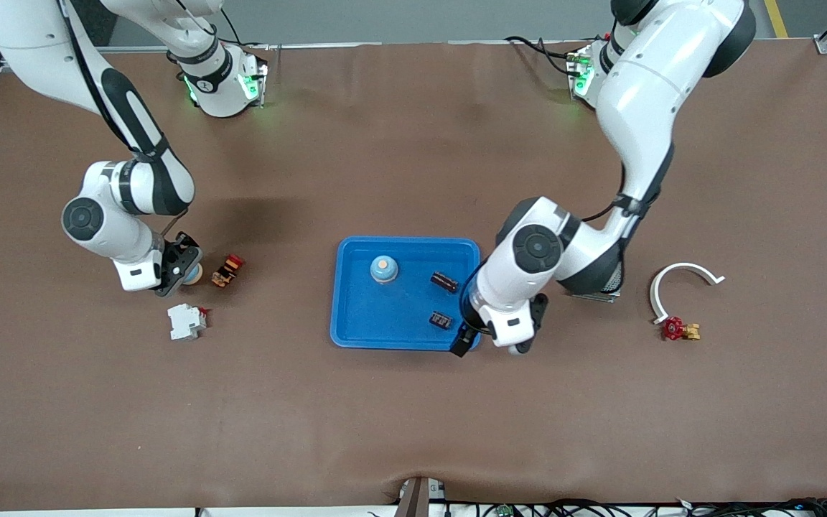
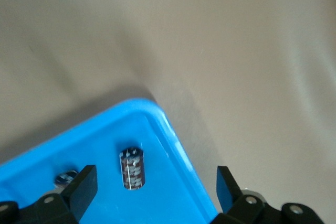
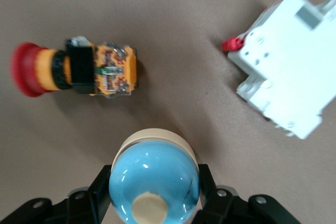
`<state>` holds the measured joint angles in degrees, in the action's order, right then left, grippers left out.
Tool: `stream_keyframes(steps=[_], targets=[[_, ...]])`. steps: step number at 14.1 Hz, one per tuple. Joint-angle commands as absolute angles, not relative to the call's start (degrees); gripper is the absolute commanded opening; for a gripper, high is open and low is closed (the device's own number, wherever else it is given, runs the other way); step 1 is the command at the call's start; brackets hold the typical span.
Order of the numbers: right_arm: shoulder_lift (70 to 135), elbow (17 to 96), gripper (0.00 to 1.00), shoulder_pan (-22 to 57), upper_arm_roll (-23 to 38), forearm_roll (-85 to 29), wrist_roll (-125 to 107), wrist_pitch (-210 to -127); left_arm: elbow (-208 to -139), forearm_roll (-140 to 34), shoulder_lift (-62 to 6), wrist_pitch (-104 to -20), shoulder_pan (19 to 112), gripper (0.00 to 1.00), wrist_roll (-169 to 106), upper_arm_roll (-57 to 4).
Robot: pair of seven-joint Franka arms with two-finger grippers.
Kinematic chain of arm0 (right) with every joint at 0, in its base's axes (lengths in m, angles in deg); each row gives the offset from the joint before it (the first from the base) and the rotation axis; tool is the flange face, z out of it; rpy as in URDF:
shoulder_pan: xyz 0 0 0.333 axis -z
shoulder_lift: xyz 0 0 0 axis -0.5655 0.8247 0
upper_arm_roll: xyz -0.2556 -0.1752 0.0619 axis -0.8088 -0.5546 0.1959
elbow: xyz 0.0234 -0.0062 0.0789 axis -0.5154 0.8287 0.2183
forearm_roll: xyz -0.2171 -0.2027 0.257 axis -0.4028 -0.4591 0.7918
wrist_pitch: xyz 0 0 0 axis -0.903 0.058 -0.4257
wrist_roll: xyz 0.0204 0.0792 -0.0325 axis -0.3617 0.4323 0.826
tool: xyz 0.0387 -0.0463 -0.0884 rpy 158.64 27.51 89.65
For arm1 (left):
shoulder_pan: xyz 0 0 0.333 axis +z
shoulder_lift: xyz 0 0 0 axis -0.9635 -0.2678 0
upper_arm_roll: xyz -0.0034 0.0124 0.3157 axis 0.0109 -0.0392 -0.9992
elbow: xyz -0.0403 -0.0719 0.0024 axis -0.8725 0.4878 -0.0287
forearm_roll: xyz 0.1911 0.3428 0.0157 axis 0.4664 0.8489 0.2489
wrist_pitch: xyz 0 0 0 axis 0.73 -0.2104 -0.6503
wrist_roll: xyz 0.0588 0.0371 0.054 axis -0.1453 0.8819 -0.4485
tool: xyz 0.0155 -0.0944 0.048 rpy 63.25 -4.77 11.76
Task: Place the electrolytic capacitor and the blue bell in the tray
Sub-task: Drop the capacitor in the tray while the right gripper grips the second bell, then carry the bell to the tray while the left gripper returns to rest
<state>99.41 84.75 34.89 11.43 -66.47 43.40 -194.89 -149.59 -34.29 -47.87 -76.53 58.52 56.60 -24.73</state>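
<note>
The blue tray [image 1: 356, 316] lies mid-table. In it are a blue bell [image 1: 383, 269] and two dark electrolytic capacitors [image 1: 445, 281] [image 1: 441, 320]. My left gripper [image 1: 492, 345] is open and empty over the tray's corner toward the left arm's end. The left wrist view shows its fingers [image 2: 84, 187] spread over the tray rim [image 2: 173, 140], one capacitor [image 2: 132, 168] in full and the other [image 2: 65, 178] partly hidden. My right gripper [image 1: 182, 269] is shut on a second blue bell [image 1: 192, 273] with a cream base, toward the right arm's end; its fingers [image 3: 100, 187] press both sides of this bell [image 3: 153, 182].
A red-capped orange push button [image 1: 227, 271] [image 3: 73, 69] lies beside the held bell, and a white circuit breaker [image 1: 187, 321] [image 3: 286, 64] nearer the camera. A grey mesh box [image 1: 596, 293] sits partly under the left arm. A white curved piece [image 1: 683, 280] and a red valve [image 1: 679, 329] lie toward the left arm's end.
</note>
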Motion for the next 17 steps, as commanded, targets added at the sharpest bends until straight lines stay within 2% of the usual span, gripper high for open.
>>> stream_keyframes(steps=[1, 5, 8, 11, 17], targets=[[97.7, 77.2, 0.43, 34.1, 12.0, -66.6, 40.2, -182.5, -150.8, -34.6, -42.1, -71.4, 60.3, 1.00, 50.6, -24.5], [97.7, 66.6, 0.43, 29.7, 12.0, -66.5, 31.1, -169.6, -151.3, -34.6, -35.4, -65.1, 63.6, 1.00, 36.8, -24.7], [97.8, 62.3, 0.43, 24.5, 12.0, -66.5, 19.1, -165.5, -151.3, -34.7, -30.5, -57.1, 68.2, 1.00, 22.5, -24.6], [97.8, 60.3, 0.43, 19.0, 12.1, -66.4, 6.3, -164.4, -151.2, -34.8, -26.6, -49.6, 71.9, 1.00, 12.9, -24.6], [99.9, 53.3, 0.43, 12.4, 11.9, -61.5, -15.2, -166.1, -151.2, -34.7, -20.3, -40.7, 80.2, 1.00, -6.2, -24.6]])
